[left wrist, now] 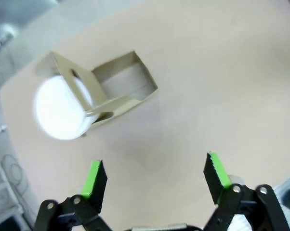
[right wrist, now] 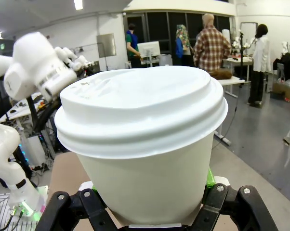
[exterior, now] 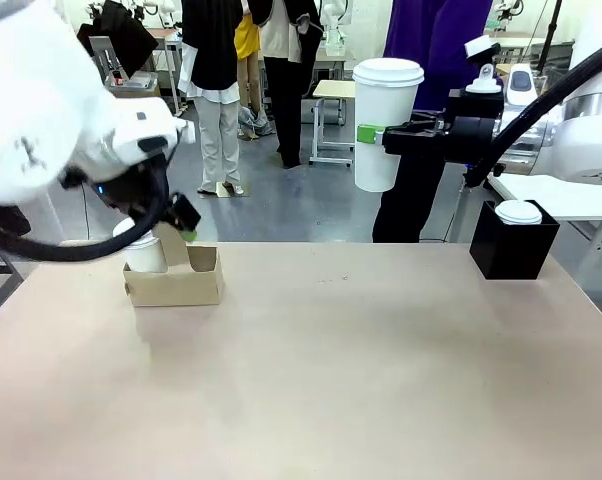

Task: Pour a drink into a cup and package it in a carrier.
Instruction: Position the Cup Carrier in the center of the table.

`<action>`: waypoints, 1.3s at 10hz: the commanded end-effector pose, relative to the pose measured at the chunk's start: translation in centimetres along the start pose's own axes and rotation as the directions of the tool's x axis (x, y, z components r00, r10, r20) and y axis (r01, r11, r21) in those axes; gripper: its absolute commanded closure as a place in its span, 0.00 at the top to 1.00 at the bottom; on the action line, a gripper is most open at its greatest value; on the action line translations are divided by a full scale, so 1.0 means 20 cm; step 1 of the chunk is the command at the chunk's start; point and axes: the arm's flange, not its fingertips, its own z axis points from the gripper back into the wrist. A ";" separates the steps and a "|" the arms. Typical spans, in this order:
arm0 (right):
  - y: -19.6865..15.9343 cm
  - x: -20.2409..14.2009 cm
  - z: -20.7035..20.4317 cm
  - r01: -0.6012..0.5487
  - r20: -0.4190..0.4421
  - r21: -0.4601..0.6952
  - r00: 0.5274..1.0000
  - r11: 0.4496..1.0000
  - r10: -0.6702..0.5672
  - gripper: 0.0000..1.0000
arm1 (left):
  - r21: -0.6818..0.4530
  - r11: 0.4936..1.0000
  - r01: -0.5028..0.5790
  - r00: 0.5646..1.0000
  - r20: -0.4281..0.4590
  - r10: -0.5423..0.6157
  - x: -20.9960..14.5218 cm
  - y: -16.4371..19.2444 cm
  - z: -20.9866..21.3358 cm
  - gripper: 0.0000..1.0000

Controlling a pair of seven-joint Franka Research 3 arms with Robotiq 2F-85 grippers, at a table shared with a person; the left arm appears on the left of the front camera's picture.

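Observation:
My right gripper (exterior: pixel 381 135) is shut on the tall white paper cup (exterior: pixel 385 125), held upright in the air above the table's far edge. The cup (right wrist: pixel 145 144) has a white lid on it, so the drink is hidden. The brown cardboard carrier (exterior: pixel 186 282) stands at the table's far left with a shorter white lidded cup (exterior: pixel 144 250) in its left slot. Its other slot (left wrist: pixel 121 82) is empty. Just above the carrier's handle panel hangs my left gripper (exterior: pixel 181 222). In the left wrist view this gripper (left wrist: pixel 157 178) is open over bare table beside the carrier (left wrist: pixel 111 91).
A black box (exterior: pixel 511 245) stands at the table's far right corner with white cup (exterior: pixel 519 212) lids in its top. A person in dark clothes (exterior: pixel 431 60) stands behind the held cup. Bare tabletop (exterior: pixel 331 370) spreads between carrier and box.

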 end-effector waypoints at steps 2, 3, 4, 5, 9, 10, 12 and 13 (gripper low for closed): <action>0.00 0.01 -0.02 -0.013 0.015 -0.002 1.000 1.000 0.013 0.80 | 0.043 0.978 -0.202 0.978 -0.043 0.204 0.26 0.15 0.07 1.00; 0.00 0.01 -0.02 -0.013 0.015 -0.002 1.000 1.000 0.013 0.80 | 0.048 0.967 -0.251 0.966 -0.055 0.253 0.32 0.22 0.05 1.00; 0.00 0.01 -0.02 -0.013 0.015 -0.002 1.000 1.000 0.013 0.80 | 0.055 0.957 -0.286 0.955 -0.068 0.290 0.37 0.28 0.01 1.00; 0.00 0.01 -0.02 -0.013 0.015 -0.002 1.000 1.000 0.013 0.80 | 0.058 0.946 -0.318 0.942 -0.089 0.323 0.42 0.35 -0.06 1.00; 0.00 0.01 -0.02 -0.013 0.015 -0.002 1.000 1.000 0.013 0.80 | 0.130 0.902 -0.411 0.897 -0.121 0.426 0.47 0.45 -0.33 1.00; 0.00 0.01 -0.02 -0.013 0.015 -0.002 1.000 1.000 0.013 0.80 | 0.148 0.890 -0.431 0.887 -0.113 0.448 0.46 0.45 -0.36 1.00; 0.00 0.01 -0.02 -0.013 0.015 -0.002 1.000 1.000 0.013 0.80 | 0.147 0.881 -0.449 0.878 -0.111 0.466 0.46 0.44 -0.37 0.41; 0.00 0.01 -0.02 -0.013 0.015 -0.002 1.000 1.000 0.013 0.80 | 0.139 0.886 -0.443 0.881 -0.113 0.459 0.46 0.44 -0.37 0.09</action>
